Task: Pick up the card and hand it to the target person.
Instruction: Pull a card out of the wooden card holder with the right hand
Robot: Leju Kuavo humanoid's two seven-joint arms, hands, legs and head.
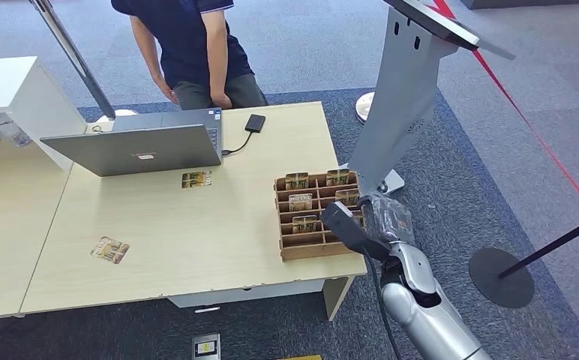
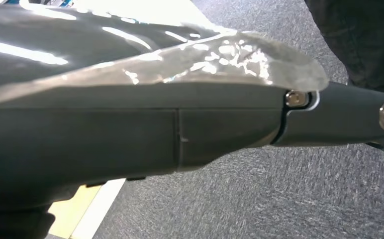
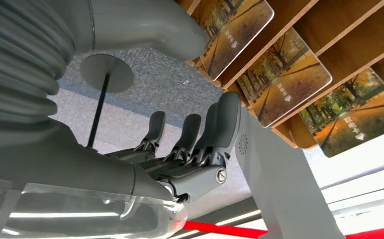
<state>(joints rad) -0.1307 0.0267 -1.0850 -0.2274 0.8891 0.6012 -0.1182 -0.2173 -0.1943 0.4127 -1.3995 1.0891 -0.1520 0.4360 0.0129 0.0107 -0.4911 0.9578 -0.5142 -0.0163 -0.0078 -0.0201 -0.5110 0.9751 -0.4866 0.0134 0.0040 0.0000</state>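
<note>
Several autumn-photo cards [image 1: 304,223] stand upright in a wooden slotted rack [image 1: 316,251] at the table's right front corner. My right hand [image 1: 380,217] hovers at the rack's right side, wrapped in clear plastic. In the right wrist view its thumb [image 3: 180,40] reaches next to the nearest card [image 3: 235,30], while the fingers [image 3: 190,139] stretch out apart from it and hold nothing. Two more cards [image 3: 284,79] sit in neighbouring slots. A person [image 1: 196,45] in a dark shirt sits behind the table. My left hand [image 2: 130,129] appears as a close dark grey shape above carpet.
An open grey laptop [image 1: 140,150] and a black drive [image 1: 254,123] lie at the table's far side. Loose cards lie near the laptop [image 1: 196,179] and at the left front [image 1: 110,250]. A grey kiosk stand [image 1: 403,97] rises right of the rack, beside a red barrier tape [image 1: 526,120].
</note>
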